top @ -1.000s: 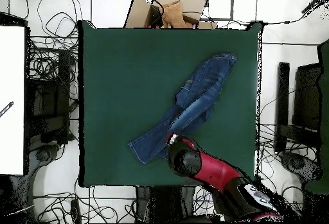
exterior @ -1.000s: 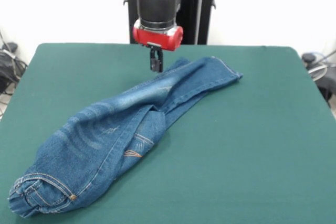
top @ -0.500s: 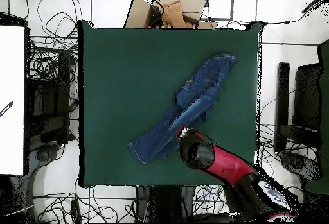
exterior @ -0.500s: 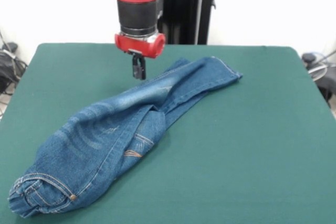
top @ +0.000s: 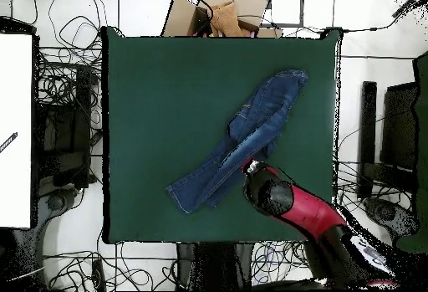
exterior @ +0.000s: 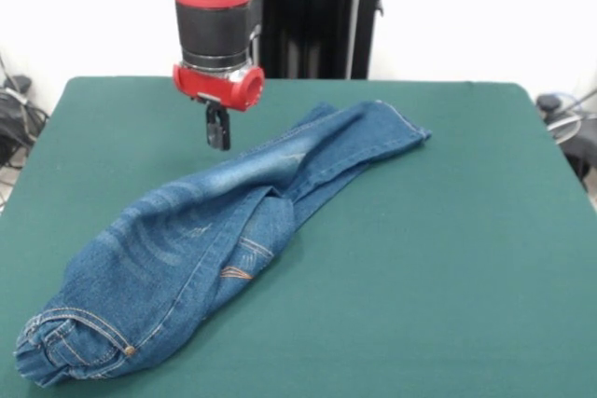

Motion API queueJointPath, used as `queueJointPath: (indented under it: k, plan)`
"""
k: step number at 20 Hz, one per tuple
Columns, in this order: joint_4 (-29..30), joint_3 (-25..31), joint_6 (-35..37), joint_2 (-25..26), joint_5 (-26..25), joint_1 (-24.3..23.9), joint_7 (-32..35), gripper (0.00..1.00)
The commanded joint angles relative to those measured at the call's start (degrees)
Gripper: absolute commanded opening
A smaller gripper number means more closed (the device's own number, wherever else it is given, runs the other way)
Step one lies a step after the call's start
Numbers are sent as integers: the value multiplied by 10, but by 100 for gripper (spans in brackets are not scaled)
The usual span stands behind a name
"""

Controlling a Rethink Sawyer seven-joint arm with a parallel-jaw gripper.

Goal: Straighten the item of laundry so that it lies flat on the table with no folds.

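Jeans [exterior: 215, 230] lie folded on the worktop [exterior: 448, 258], long axis diagonal, waistband far from me. My gripper [exterior: 217, 140] hangs closed and empty just beside the legs' upper edge.

Front-facing and overhead views, shared table [exterior: 448, 258].

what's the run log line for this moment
gripper: above table, beside jeans, holding nothing | jeans: folded lengthwise, legs overlapping, not flat | task: not done
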Motion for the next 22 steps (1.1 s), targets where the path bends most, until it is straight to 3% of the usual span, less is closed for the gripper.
queueJointPath:
  k: [1,16,22]
  plan:
    - [-48,62,60,-7,-12,-5,27,0]
    - [-55,58,80,-33,-1,-9,42,0]
    - [-82,64,119,-29,-5,-18,16,0]
